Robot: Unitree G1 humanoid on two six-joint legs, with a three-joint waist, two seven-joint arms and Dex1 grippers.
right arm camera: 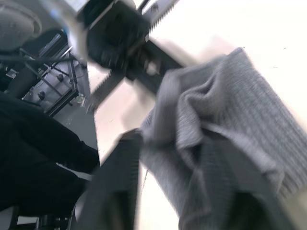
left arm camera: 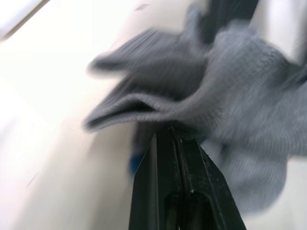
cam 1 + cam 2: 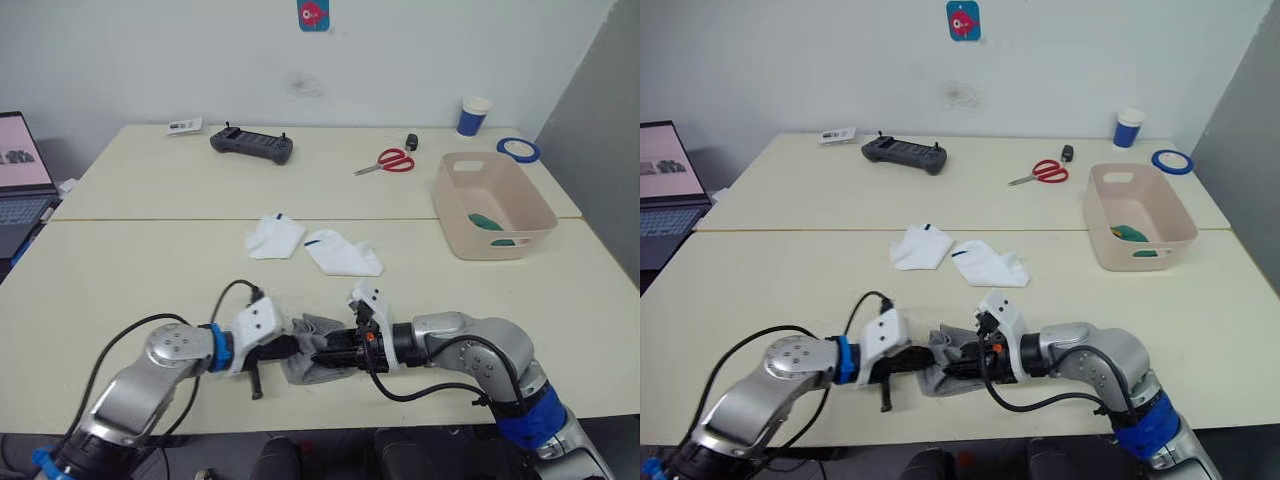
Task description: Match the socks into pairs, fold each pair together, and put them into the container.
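Observation:
Two grey socks (image 3: 303, 368) lie bunched together near the table's front edge, between my two grippers. From the left, my left gripper (image 3: 296, 346) is shut on the bundle's folded edge (image 2: 144, 103). My right gripper (image 3: 322, 355) meets it from the right; its fingers (image 1: 115, 182) stand apart, with grey sock (image 1: 230, 110) draped between them and over one. Two white socks (image 3: 275, 236) (image 3: 343, 254) lie flat side by side at the table's middle. The pink container (image 3: 455, 215) stands at the right with green sock (image 3: 487, 222) inside.
Along the far edge lie a black controller (image 3: 252, 145), red scissors (image 3: 388, 160), a blue cup (image 3: 474, 115) and a blue tape roll (image 3: 518, 149). A laptop (image 3: 20, 190) stands at the far left. A seam (image 3: 150, 220) crosses the table just beyond the white socks.

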